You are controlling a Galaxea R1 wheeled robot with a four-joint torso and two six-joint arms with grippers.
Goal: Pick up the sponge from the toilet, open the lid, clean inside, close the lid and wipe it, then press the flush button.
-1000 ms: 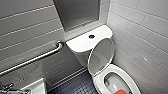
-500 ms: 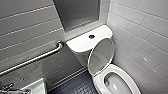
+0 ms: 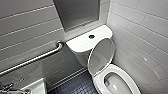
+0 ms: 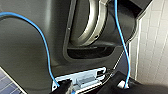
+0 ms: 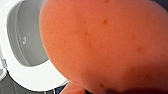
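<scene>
The orange-red sponge [image 5: 105, 45] looms large in the right wrist view, held in my right gripper, whose fingers are hidden behind it. Beyond the sponge lies the toilet's open bowl [image 5: 27, 37] with its white seat ring [image 5: 32, 80]. In the head view the white toilet [image 3: 120, 75] stands against the right-hand tiled wall. Its lid [image 3: 101, 56] is raised and leans back on the tank. The small dark flush button [image 3: 91, 36] sits on the flat tank cover [image 3: 80, 43]. My left gripper stands open near the robot's own body and blue cables [image 4: 45, 42].
A metal grab bar [image 3: 32, 60] runs along the grey tiled wall left of the tank. A recessed niche [image 3: 77, 12] sits above the tank. The floor [image 3: 77, 86] is dark and patterned. A white fixture [image 3: 37, 87] fills the lower left corner.
</scene>
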